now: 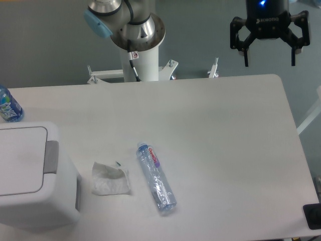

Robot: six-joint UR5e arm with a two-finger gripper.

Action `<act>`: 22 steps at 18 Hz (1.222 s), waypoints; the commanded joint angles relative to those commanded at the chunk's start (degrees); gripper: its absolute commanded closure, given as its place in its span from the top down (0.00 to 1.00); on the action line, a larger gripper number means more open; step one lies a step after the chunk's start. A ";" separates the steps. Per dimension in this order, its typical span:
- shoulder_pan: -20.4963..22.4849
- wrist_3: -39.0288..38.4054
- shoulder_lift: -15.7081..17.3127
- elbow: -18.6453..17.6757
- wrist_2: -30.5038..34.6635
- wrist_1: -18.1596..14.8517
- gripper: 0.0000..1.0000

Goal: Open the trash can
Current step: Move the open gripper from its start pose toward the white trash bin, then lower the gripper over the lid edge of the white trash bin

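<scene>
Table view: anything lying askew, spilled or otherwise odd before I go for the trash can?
Two loose items: a clear plastic bottle lies on its side, and a crumpled white wrapper sits beside it, near the trash can, whose lid is shut. No spill visible. The gripper hangs open, far from the bin.

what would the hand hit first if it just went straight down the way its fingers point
Probably bare table near the far right edge. The open hand points downward with nothing beneath it, though depth is unclear from this single view.

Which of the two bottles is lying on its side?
The clear bottle in the middle of the table, right of the crumpled tissue. The blue-labelled bottle at the left edge, behind the trash can, appears upright.
</scene>
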 joint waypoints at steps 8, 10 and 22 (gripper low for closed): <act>-0.70 -6.56 -0.70 0.70 -0.26 0.44 1.00; -1.23 -12.19 -0.88 0.44 -1.58 2.27 1.00; -15.80 -43.40 -4.65 -0.53 -1.76 5.71 1.00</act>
